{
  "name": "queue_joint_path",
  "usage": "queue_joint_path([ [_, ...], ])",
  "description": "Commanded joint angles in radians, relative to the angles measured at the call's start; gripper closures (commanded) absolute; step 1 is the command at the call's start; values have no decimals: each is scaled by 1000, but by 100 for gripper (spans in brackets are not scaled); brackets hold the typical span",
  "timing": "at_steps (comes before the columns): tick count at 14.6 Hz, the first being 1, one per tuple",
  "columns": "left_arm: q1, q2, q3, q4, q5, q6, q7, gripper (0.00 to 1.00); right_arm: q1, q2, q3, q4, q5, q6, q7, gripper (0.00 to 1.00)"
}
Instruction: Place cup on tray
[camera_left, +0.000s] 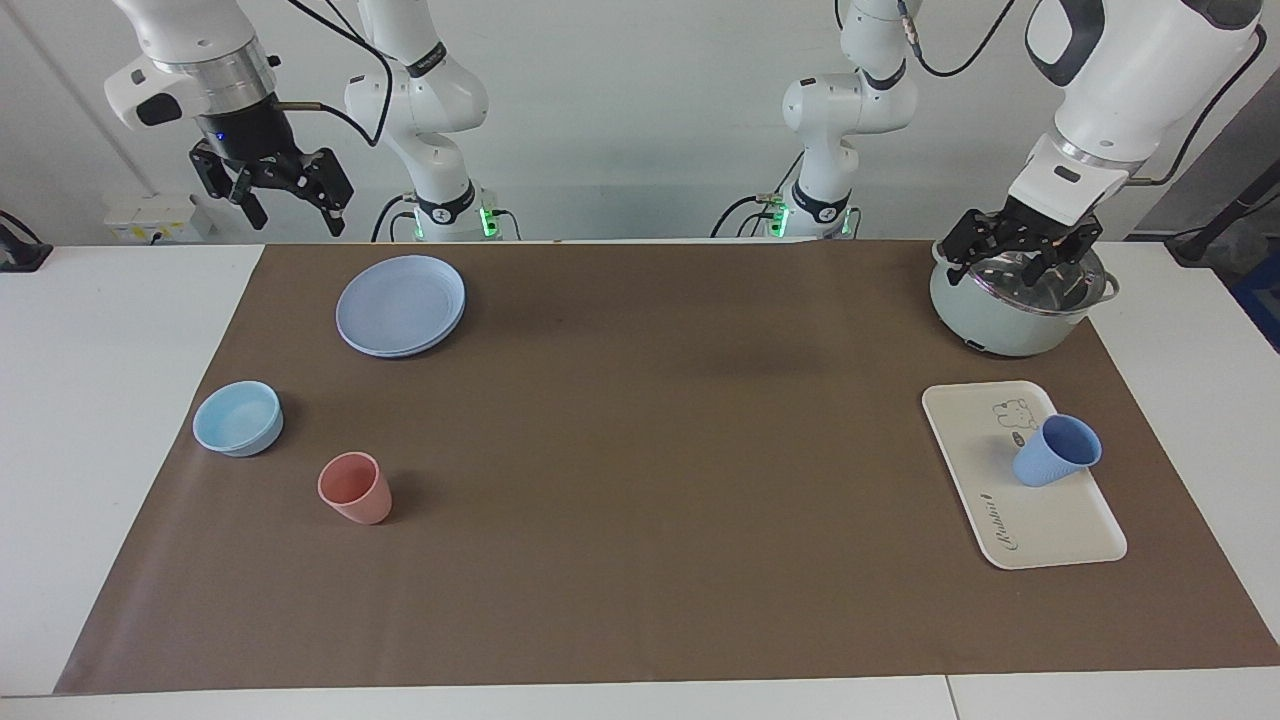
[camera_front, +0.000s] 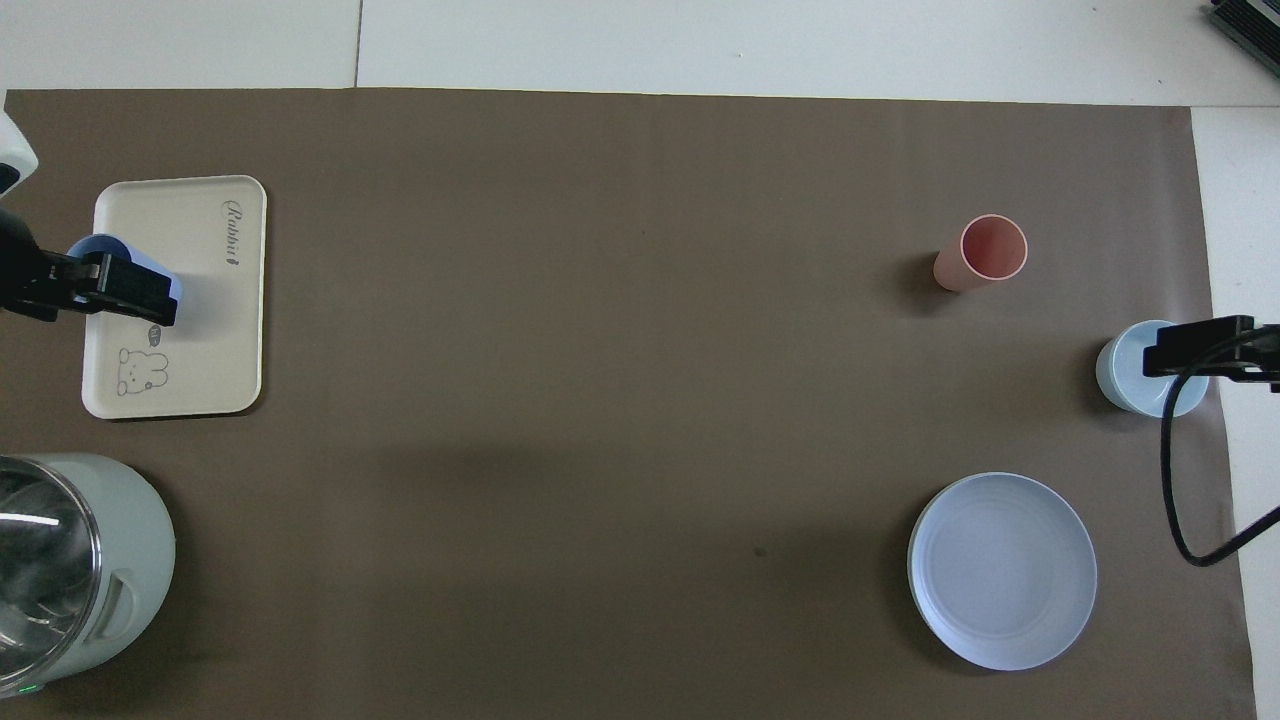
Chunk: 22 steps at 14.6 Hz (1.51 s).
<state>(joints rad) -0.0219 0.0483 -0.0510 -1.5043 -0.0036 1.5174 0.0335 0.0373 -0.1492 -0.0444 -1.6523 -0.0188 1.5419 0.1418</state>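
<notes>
The blue cup stands on the cream-white tray, beside the bear drawing, at the left arm's end of the table. Nothing holds it. In the overhead view the cup is partly covered by the raised left gripper, and the tray shows around it. My left gripper is open and empty, up over the tray. My right gripper is open and empty, raised high at the right arm's end, above the table edge near the plate.
A pale green pot with a glass lid stands nearer to the robots than the tray. At the right arm's end are a round blue plate, a light-blue bowl and a pink cup.
</notes>
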Motion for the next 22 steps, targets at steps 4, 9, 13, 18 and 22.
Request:
queue_joint_path([
  [4, -16, -39, 0, -25, 59, 0, -18, 0, -82, -26, -2, -9, 23, -80, -154, 0],
  [9, -16, -42, 0, -4, 5, -2, -49, 0, -83, -38, -14, -4, -30, -94, -186, 0],
  [13, -16, -50, 0, -8, 2, 12, -50, 0, -71, -70, -17, -84, -15, -89, -26, 0],
  [18, -15, -58, 0, -20, 4, 12, -49, 0, -73, -46, -17, -80, 13, -69, -63, 0],
  [22, -10, -58, 0, -20, 4, 13, -46, 0, -73, 65, -14, 69, 0, -149, -96, 0],
])
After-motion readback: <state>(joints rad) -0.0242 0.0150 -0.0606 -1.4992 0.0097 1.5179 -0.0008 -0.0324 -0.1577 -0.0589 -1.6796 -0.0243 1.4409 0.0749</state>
